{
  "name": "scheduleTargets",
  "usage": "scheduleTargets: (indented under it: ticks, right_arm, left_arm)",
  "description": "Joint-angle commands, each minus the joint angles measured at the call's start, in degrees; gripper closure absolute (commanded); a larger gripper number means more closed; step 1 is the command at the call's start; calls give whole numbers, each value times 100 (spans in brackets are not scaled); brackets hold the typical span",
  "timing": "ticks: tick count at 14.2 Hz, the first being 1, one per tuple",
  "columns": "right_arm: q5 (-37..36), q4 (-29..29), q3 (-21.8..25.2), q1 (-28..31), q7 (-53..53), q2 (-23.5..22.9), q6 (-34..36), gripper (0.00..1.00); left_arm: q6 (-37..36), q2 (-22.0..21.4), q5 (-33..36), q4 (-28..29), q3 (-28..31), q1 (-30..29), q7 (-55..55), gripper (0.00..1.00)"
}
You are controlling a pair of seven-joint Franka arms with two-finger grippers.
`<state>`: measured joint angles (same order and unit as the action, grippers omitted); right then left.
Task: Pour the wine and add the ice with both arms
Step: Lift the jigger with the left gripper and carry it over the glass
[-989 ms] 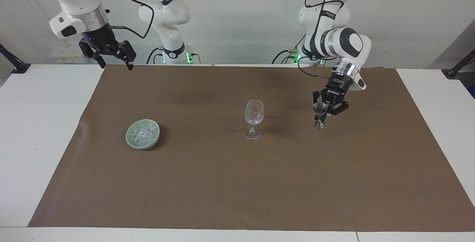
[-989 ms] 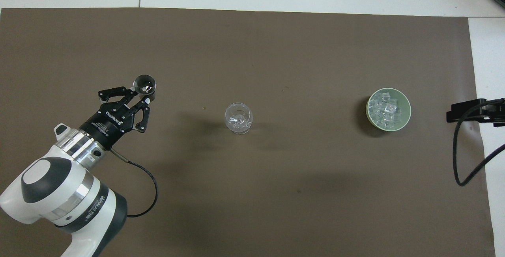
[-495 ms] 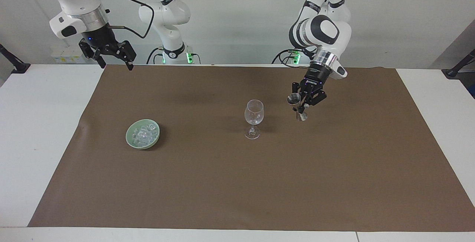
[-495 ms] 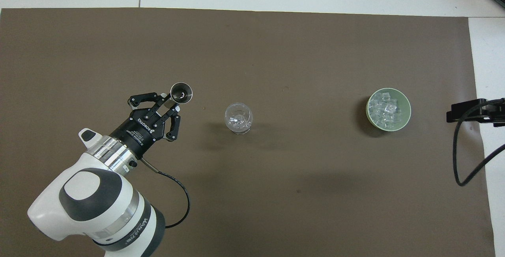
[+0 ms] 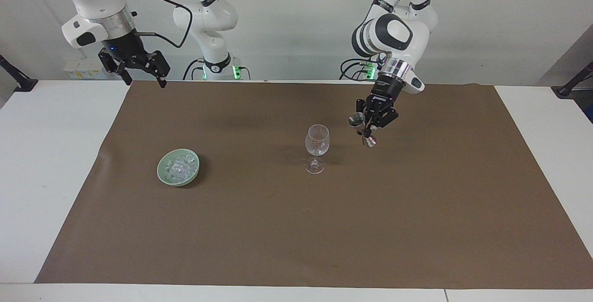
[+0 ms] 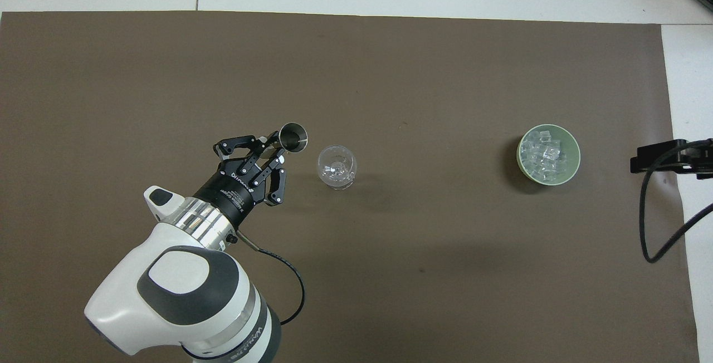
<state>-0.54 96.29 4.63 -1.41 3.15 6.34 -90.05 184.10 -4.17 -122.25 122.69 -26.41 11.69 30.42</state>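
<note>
The left gripper (image 5: 369, 129) is raised over the brown mat (image 5: 296, 228), just beside the wine glass (image 5: 317, 148) on the left arm's side. Its jaws are clamped on the waist of a small metal jigger (image 5: 362, 130), which is tilted, its open mouth turned toward the glass. The jigger is clear of the mat and does not touch the glass.

The right gripper (image 5: 139, 68) hangs high over the mat's edge at the right arm's end of the tabletop (image 5: 41, 163), jaws spread wide and holding nothing. That arm is waiting.

The ice (image 5: 179, 166) lies heaped in a pale green bowl (image 5: 178, 167), which stands on the mat toward the right arm's end, well apart from both grippers. The wine glass stands upright near the middle of the mat, between the bowl and the jigger.

The facing view shows the jigger's height above the mat and both of its cones. The overhead view shows straight into the jigger's mouth (image 6: 293, 137), which looks dark; whether it holds liquid cannot be told. That view also looks down into the wine glass (image 6: 337, 167), which appears empty, and shows only the tip of the right gripper (image 6: 654, 160) at the picture's edge.
</note>
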Motion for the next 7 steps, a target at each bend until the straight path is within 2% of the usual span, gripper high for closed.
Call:
scheduleTargets:
  ticks: [1, 3, 7]
  right_arm:
    - [54, 127, -6, 18, -122, 130, -4, 0]
    - [54, 136, -6, 18, -122, 130, -4, 0]
    - [54, 136, -6, 18, -122, 130, -4, 0]
  left_arm:
    - [424, 372, 227, -448, -40, 53, -36, 100]
    - [617, 504, 403, -544, -31, 263, -36, 100]
    - [662, 574, 589, -554, -40, 282, -176, 100]
